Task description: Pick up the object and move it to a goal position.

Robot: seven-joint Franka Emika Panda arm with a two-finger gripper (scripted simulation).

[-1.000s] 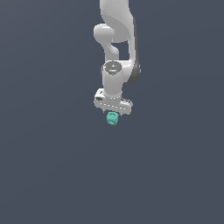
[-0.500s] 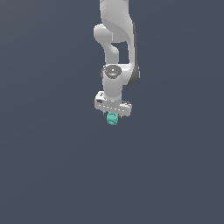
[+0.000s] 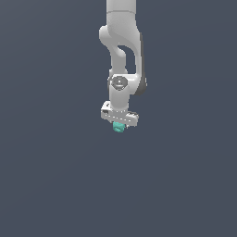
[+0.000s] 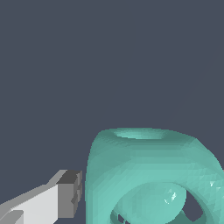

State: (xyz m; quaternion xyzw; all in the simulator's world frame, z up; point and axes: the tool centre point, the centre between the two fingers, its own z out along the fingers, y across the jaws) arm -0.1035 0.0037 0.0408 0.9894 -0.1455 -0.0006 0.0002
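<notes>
The object [image 3: 119, 127] is a small teal-green block with rounded ring-like openings. It sits between the fingers of my white gripper [image 3: 119, 125], directly under the hand's tilted crossbar. In the wrist view the object [image 4: 148, 175] fills the near corner of the picture. One grey-tipped finger [image 4: 65, 194] stands close to its side; the other finger is hidden behind the block. The gripper is still open around the object. No goal marker shows in either view.
A plain dark grey surface [image 3: 51, 176] fills both views all round the arm [image 3: 121, 41]. No other objects, containers or edges are in view.
The wrist and hand have sunk slightly and the crossbar has kept its tilt. The teal block stays between the fingers at almost the same spot.
</notes>
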